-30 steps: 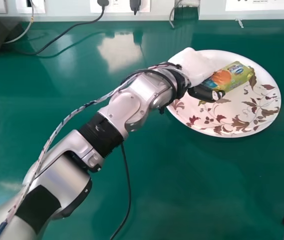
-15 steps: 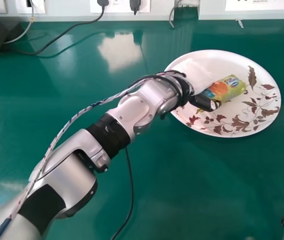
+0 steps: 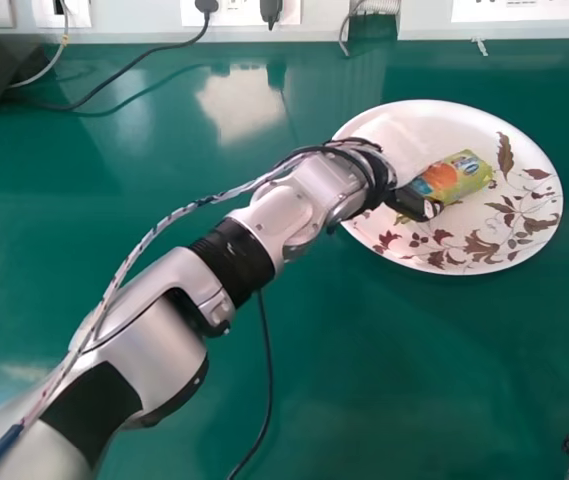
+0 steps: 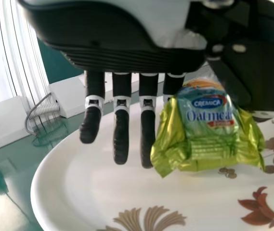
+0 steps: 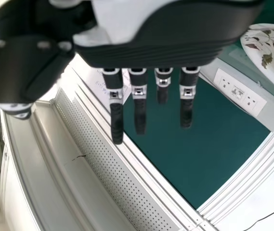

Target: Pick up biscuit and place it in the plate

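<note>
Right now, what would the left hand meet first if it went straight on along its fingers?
The left hand would probably meet the plate first, beside the biscuit, though the depth between is unclear.

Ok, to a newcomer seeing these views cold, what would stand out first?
Probably the bright biscuit packet, lying on the leaf-patterned plate at the head view's upper right. Then the big silver left arm, slanting up from the lower-left corner, its left hand open right at the packet.
</note>
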